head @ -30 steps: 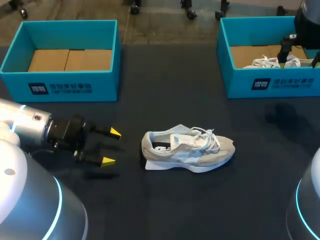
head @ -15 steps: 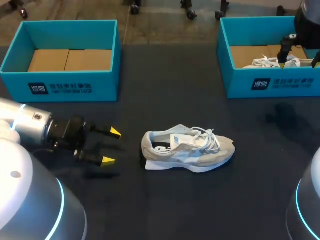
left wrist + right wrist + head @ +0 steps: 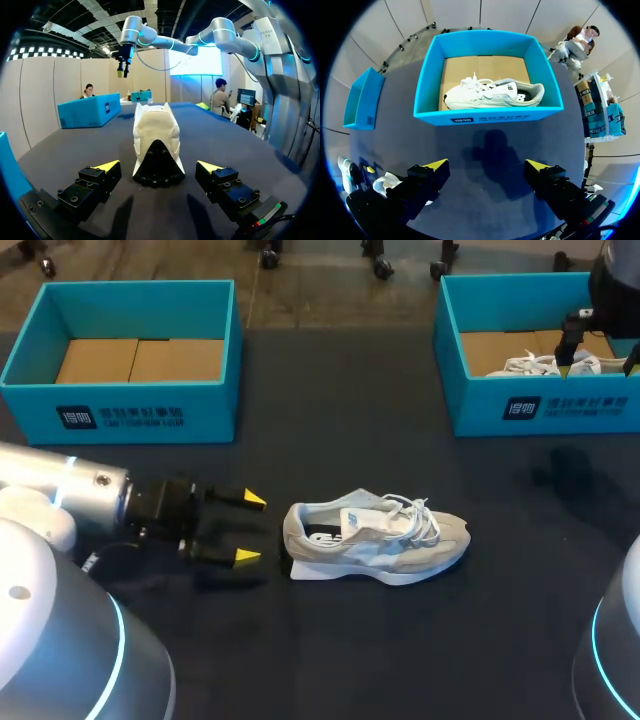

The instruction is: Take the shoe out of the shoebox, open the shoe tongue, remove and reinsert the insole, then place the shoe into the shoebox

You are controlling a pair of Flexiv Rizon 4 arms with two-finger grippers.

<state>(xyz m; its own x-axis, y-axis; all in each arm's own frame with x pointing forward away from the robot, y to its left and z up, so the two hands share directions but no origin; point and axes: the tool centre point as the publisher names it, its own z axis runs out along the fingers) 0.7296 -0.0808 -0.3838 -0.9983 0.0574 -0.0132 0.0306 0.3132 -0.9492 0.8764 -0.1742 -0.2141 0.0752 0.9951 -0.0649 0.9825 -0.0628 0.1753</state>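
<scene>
A grey-and-white lace-up sneaker [image 3: 375, 538] stands on its sole mid-way across the dark bench [image 3: 330, 640]. The left claw [image 3: 250, 528], spread wide, sits just behind the sneaker's heel. Beyond the sneaker, to either side, stand two open teal cardboard shoeboxes [image 3: 130, 410] [image 3: 560, 405]. The right one holds a second white sneaker [image 3: 530, 365], and the right claw [image 3: 598, 362] hangs spread above the bench just in front of it.

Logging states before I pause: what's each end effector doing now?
Left end effector: open, empty, facing the heel of the pale grey lace-up sneaker.
Right end effector: open, empty.

Dark table [image 3: 340, 420] — shoe [image 3: 375, 540], left shoebox [image 3: 120, 412], right shoebox [image 3: 545, 408].
</scene>
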